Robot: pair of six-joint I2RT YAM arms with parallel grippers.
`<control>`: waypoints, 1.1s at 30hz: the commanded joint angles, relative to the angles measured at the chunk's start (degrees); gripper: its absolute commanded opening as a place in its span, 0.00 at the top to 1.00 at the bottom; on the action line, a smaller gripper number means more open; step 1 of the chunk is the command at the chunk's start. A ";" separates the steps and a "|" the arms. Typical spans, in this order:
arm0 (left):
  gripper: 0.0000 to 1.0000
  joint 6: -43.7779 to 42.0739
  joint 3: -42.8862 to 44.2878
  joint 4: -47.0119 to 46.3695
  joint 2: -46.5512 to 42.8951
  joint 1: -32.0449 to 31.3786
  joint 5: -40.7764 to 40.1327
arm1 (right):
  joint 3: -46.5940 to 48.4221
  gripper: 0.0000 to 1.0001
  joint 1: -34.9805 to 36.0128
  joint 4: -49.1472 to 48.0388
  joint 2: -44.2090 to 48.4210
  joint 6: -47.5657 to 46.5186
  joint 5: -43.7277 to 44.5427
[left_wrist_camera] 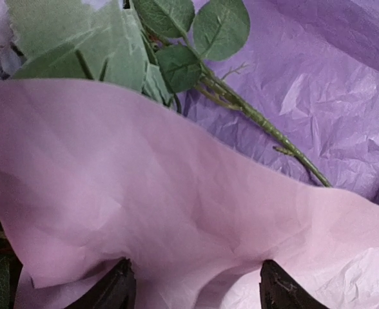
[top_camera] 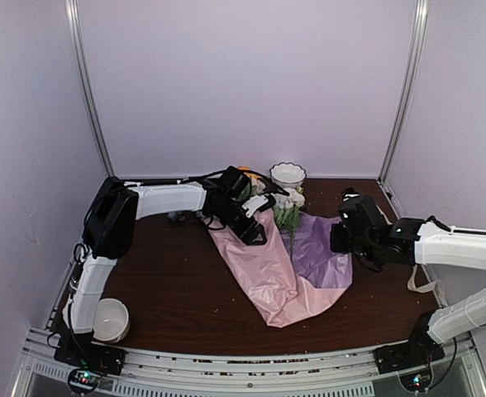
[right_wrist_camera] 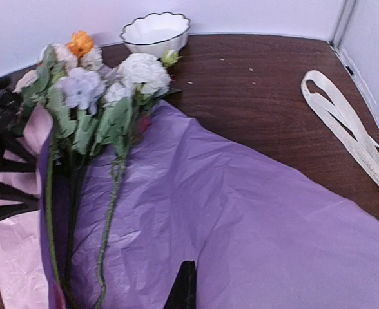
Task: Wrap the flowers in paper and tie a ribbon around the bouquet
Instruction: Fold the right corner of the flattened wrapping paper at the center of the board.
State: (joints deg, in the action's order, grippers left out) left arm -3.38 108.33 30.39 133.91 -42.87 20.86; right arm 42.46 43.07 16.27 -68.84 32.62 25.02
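Note:
The paper (top_camera: 268, 273) lies mid-table, its pink side folded over on the left and its purple side showing on the right. The flowers (top_camera: 286, 205) rest on its far part, blooms toward the back and stalks (right_wrist_camera: 109, 212) running down the purple sheet. My left gripper (top_camera: 255, 225) is at the raised pink flap (left_wrist_camera: 176, 193). Its fingers (left_wrist_camera: 115, 290) stand wide apart with the flap draped between them. My right gripper (top_camera: 340, 238) is shut on the paper's right edge (right_wrist_camera: 254, 219). Only one dark finger (right_wrist_camera: 186, 286) shows, at a pinched fold. The ribbon (right_wrist_camera: 344, 122) lies looped on the wood to the right.
A scalloped white bowl (top_camera: 288, 174) stands behind the blooms near the back wall. A plain white bowl (top_camera: 111, 318) sits by the left arm's base. White walls and metal posts close in the table on three sides.

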 commanded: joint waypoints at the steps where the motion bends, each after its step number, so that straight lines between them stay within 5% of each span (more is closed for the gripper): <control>1: 0.31 -0.79 3.36 1.23 2.79 -0.38 0.28 | 9.14 1.00 7.91 4.25 -6.02 -9.99 7.82; 7: 0.30 -0.23 6.17 3.11 5.08 -0.32 -0.15 | 22.55 1.00 19.34 5.92 -18.71 -20.24 10.67; 13: 0.30 0.74 6.32 2.92 5.42 1.25 3.17 | 26.18 1.00 27.06 -2.32 -28.87 -32.20 3.49; 17: 0.30 1.07 3.85 -0.23 3.31 2.90 6.90 | 25.67 1.00 27.68 -7.30 -34.22 -36.29 -2.73; 33: 0.22 0.51 0.17 5.62 -12.87 8.20 15.50 | 27.65 1.00 27.68 -4.90 -45.17 -39.53 -0.62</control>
State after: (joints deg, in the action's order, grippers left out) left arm -2.85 111.15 34.79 128.92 -35.40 32.71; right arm 68.99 70.32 11.53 -112.66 -6.35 25.06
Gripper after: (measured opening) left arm 0.768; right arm 0.006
